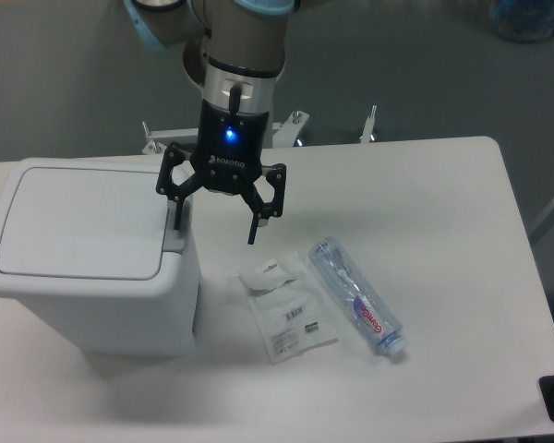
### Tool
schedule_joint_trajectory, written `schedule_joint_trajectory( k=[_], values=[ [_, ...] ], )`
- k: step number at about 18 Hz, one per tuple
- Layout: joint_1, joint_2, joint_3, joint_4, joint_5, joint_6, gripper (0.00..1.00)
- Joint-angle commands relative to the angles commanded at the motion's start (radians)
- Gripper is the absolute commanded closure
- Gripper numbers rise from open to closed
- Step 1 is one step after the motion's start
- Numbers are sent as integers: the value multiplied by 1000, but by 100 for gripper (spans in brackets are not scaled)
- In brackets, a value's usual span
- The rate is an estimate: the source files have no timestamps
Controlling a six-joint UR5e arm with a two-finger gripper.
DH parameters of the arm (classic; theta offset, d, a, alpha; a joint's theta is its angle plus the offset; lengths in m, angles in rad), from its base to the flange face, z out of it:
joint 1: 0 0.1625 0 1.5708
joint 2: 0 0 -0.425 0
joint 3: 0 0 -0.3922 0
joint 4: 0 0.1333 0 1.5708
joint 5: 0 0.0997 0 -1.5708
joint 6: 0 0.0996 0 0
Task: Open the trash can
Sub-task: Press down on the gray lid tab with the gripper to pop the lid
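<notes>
Camera view: gripper (214,227) spread wide, one fingertip (176,222) over trash can (88,268) push tab (176,231); lid closed.

The trash can (88,268) stands at the left of the table (443,240), lid down. The gripper (214,227) hangs over its right edge, one finger above the push-button tab (174,228). Right of the can lie plastic packets (284,309), and right of those a plastic bottle (355,295) on its side.
</notes>
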Motion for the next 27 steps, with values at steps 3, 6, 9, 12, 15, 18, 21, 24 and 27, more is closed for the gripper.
schedule_joint_trajectory(
  k=[3, 6, 9, 12, 15, 18, 21, 24, 27],
  values=[
    [0, -6, 6, -2, 0, 0, 0],
    [0, -9, 6, 0, 2, 3, 0],
    [0, -9, 5, 0, 2, 6, 0],
    [0, -9, 3, 0, 3, 8, 0],
    [0, -11, 2, 0, 3, 9, 0],
    [0, -15, 2, 0, 5, 9, 0],
    [0, -15, 0, 0, 5, 9, 0],
    [0, -14, -1, 0, 5, 9, 0],
    [0, -14, 3, 0, 5, 9, 0]
  ],
)
